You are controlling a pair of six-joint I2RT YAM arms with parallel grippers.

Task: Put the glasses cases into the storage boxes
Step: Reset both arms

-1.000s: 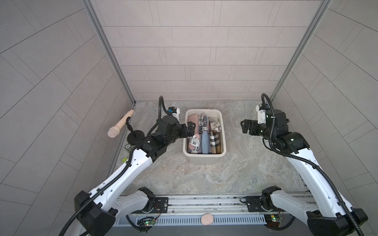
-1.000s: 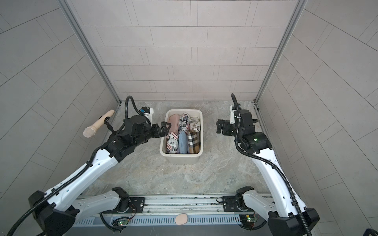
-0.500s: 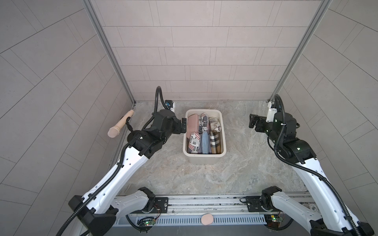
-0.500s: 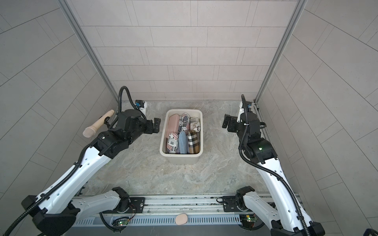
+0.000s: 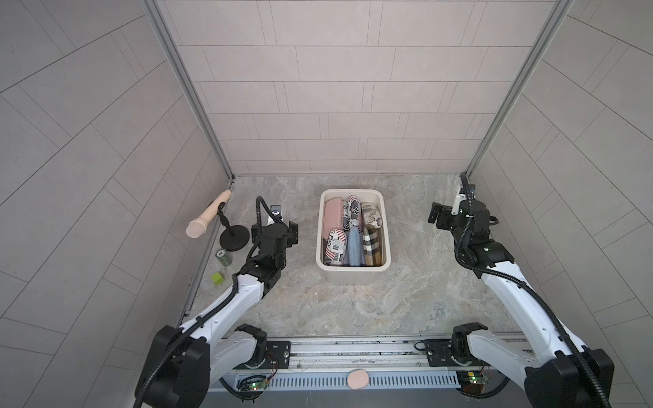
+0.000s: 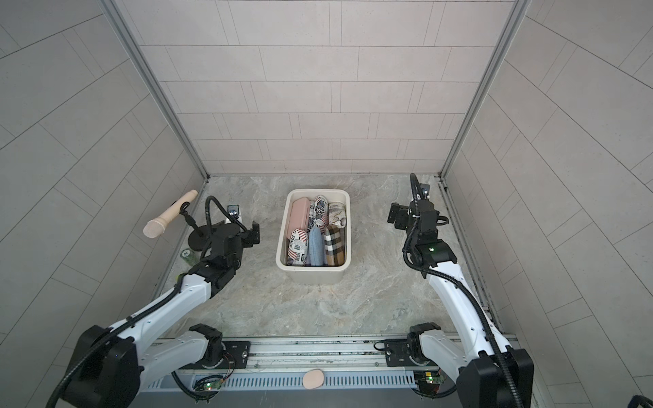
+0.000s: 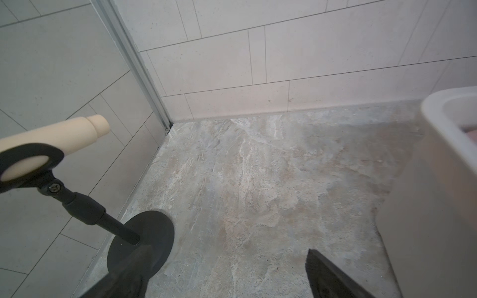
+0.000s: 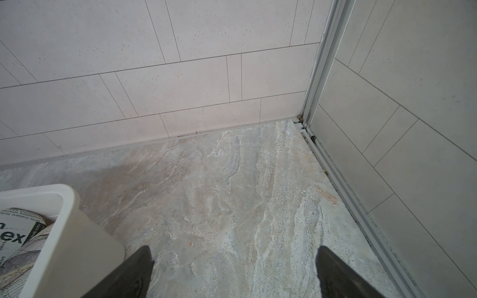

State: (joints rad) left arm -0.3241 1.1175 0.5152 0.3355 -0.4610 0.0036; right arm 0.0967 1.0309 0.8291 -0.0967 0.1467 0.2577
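The storage box was found standing on the marbled table, midway between the left and right edges and nearer the back edge than the front. Six glasses cases were counted inside it, packed side by side in two rows. In the back row were noted a pink case, a newsprint case and a pale mottled case. In the front row were noted a flag-print case, a blue case and a plaid case. No case was seen on the table outside the box.

The left pincer was held between the box and the left edge, apart from the box wall; its jaws were spread wide and nothing was gripped. The right pincer was held toward the back right corner, well apart from the box, released likewise, with only bare table seen between its fingers.

Along the left edge were recorded a beige microphone clipped in a black stand, a small green can and a green cube. A pink oval piece was noted on the rail beyond the front edge.
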